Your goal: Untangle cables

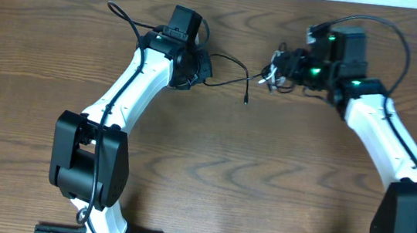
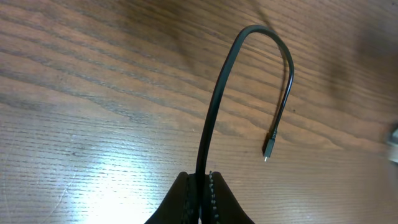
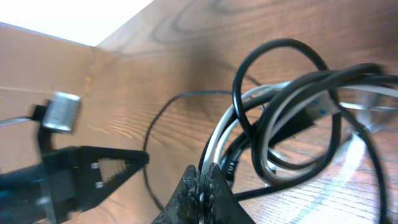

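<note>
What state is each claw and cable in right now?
Left claw: shut on the black cable.
Right claw: shut on the white cable, inside the tangle.
Black cable: pinched, arching up, plug end loose.
White cable: coiled, tangled with black loops.

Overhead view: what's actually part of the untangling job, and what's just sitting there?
Job:
- black cable, pinched in the left pincer
- white cable, looped up with black strands, held in the shut right pincer

Just there:
- wooden table
- thick black arm wires
</note>
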Robot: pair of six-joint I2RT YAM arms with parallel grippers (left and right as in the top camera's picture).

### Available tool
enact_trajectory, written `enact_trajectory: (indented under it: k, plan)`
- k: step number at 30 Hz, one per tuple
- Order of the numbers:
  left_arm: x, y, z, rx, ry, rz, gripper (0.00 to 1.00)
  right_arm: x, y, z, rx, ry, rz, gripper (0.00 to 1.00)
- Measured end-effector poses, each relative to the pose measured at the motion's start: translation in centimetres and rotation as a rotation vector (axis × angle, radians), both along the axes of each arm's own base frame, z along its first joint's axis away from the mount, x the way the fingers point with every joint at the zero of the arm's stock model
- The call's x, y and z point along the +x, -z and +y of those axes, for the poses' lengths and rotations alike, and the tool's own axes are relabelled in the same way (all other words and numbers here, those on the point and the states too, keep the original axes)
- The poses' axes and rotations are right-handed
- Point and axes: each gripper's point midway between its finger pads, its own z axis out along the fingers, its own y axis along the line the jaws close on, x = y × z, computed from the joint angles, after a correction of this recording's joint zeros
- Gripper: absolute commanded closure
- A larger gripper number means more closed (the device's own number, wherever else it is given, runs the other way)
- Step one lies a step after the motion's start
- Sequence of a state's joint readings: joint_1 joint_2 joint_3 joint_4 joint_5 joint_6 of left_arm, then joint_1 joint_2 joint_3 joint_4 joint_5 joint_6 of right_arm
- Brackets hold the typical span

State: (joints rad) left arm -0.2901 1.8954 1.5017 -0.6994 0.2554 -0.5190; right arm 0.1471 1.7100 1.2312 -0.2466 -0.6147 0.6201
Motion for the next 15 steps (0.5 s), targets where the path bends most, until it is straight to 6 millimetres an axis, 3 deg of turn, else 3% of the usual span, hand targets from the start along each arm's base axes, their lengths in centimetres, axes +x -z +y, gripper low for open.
enact_trajectory:
  k: [11, 15]
  plan:
    - [-0.1, 0.1, 0.4, 0.023, -0.005, 0.002, 0.93, 1.7, -0.3, -8.2, 0.052, 0.146, 0.016, 0.99]
    - [-0.3, 0.3, 0.6, 0.033, -0.007, 0.010, 0.93, 1.7, 0.3, -10.0, 0.039, 0.196, 0.044, 0.99]
